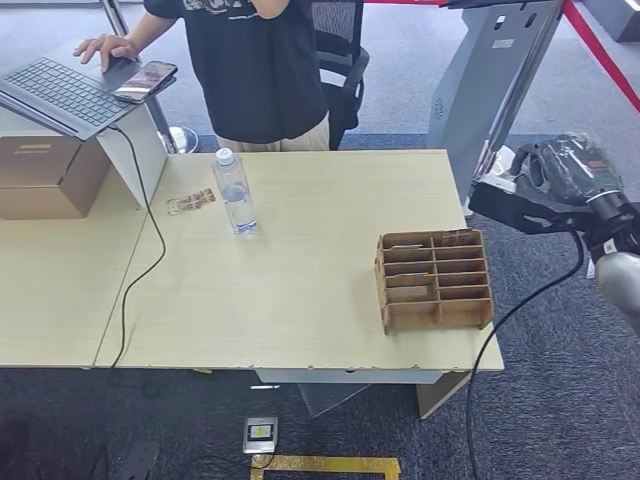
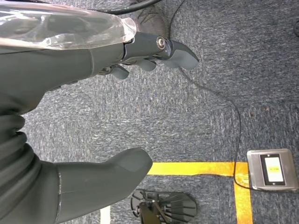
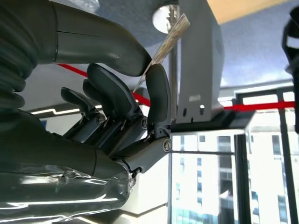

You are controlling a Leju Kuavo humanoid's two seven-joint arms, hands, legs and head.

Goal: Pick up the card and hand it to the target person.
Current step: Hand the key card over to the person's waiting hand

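While the right hand (image 3: 116, 116) pinches the card (image 3: 166, 44) only by its edge between thumb and a finger, well right of the wooden organizer (image 1: 434, 280), the card could slip free before reaching the person (image 1: 256, 70).

Water bottle (image 1: 234, 192) upright on table (image 1: 317, 300); wooden organizer (image 1: 434, 280) near its edge, perhaps empty

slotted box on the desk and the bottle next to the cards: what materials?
Brown slotted organizer box: looks like thin laser-cut plywood or fibreboard, matt, with darker edges and finger-jointed corners. Clear water bottle with white cap: probably thin glossy plastic, see-through with highlights. Pale wood-grain desk: likely laminate, matt; core not visible.
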